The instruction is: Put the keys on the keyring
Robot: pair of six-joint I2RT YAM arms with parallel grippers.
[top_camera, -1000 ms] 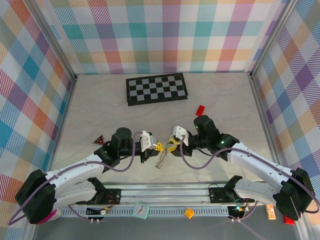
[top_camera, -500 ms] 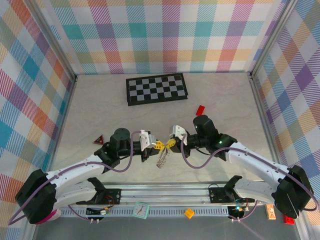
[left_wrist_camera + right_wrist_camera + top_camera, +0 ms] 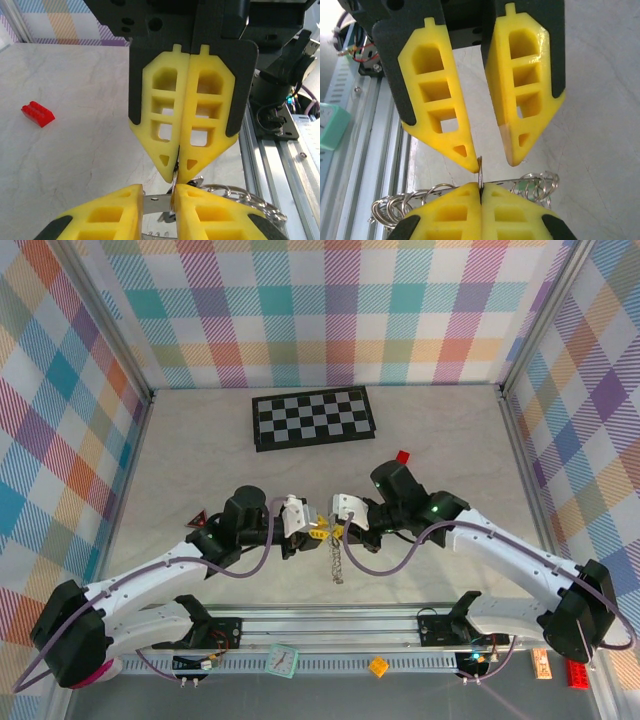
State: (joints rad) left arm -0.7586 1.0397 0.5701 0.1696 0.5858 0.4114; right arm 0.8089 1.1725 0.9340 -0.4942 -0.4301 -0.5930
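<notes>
The keyring [image 3: 338, 560] hangs edge-on below the two grippers, a flat grey metal ring fringed with small wire loops [image 3: 536, 182]. My right gripper [image 3: 337, 530] [image 3: 481, 187] is shut on its upper rim. Facing it, my left gripper [image 3: 316, 533] [image 3: 159, 200] is open by a narrow gap, with the ring's plate [image 3: 157, 204] between its fingers and one fingertip [image 3: 467, 160] touching the rim. In the left wrist view the right gripper [image 3: 178, 172] shows with its jaws pressed together on the rim. A speck of green [image 3: 522, 189] shows behind the loops; I cannot make out the keys.
A chequered board [image 3: 313, 417] lies at the back. A small red block [image 3: 402, 456] [image 3: 38, 113] sits behind the right arm, and a red triangle [image 3: 200, 519] lies left of the left arm. The aluminium rail [image 3: 330, 625] runs along the near edge.
The right gripper closed on the keyring's rim, then the left jaws parted. The right hand shifted slightly to the left, and the ring now hangs straight down.
</notes>
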